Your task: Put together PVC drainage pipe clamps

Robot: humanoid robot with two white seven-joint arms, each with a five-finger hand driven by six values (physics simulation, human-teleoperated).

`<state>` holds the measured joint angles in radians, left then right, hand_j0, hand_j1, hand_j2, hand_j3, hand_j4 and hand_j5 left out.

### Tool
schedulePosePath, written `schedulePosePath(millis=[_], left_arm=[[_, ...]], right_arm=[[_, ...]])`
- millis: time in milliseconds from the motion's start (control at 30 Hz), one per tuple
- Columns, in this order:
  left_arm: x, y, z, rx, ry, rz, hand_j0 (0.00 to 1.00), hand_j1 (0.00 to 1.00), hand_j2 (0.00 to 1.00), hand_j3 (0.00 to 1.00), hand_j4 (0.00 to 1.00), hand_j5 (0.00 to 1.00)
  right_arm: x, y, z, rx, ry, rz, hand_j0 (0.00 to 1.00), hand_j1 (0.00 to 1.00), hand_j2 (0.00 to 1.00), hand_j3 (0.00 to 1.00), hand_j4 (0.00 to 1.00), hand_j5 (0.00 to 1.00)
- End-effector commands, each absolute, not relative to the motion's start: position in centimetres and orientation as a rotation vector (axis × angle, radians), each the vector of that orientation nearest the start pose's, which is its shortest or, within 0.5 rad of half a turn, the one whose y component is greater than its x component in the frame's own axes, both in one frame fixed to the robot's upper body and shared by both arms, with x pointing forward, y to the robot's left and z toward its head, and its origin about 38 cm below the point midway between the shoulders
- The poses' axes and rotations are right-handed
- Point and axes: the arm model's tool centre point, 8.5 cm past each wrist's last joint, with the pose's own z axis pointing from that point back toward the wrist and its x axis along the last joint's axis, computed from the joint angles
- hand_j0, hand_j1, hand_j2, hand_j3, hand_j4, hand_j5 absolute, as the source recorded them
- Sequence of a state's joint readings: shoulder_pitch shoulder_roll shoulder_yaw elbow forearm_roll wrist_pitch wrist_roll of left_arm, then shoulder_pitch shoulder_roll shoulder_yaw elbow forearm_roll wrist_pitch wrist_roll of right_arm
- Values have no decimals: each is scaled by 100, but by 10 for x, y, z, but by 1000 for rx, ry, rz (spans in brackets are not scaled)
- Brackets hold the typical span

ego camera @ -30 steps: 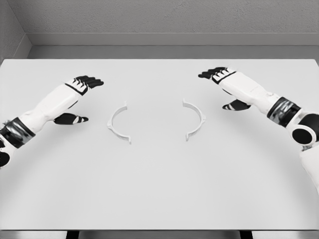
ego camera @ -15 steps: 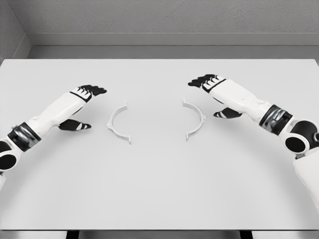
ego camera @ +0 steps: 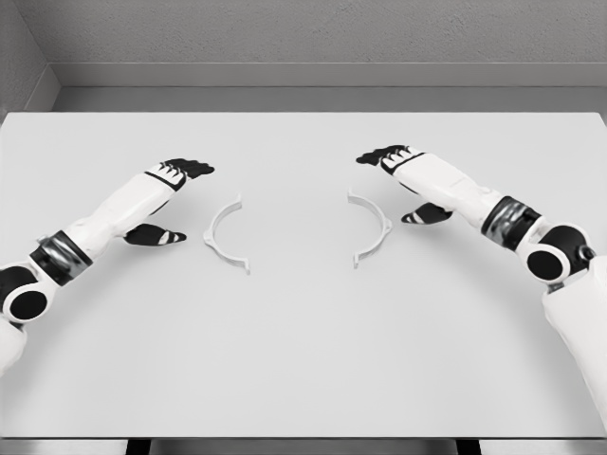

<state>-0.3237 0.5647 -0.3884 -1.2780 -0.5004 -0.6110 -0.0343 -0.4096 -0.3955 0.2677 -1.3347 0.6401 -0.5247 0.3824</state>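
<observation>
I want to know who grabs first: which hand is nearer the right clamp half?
Right. The right hand hovers just right of the right clamp half; the left hand is far across, beyond the left clamp half.

I work over a wide white table [ego camera: 303, 360], its matte top running almost edge to edge across my view. Its near edge shows as a thin dark line at the bottom. Beyond its far edge rises a grey textured wall [ego camera: 322, 33], meeting another wall at the left corner.
</observation>
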Motion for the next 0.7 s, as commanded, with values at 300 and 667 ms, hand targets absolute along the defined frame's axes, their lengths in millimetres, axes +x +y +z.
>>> schedulePosePath(millis=[300, 667], left_arm=[[418, 297, 111, 422, -1770, -1428, 100, 100, 100, 100, 100, 100], [419, 287, 109, 406, -1786, -1417, 100, 100, 100, 100, 100, 100]], right_arm=[[456, -246, 126, -386, -1595, 1591, 100, 100, 100, 100, 100, 100], [458, -248, 123, -385, -1585, 1585, 100, 100, 100, 100, 100, 100]])
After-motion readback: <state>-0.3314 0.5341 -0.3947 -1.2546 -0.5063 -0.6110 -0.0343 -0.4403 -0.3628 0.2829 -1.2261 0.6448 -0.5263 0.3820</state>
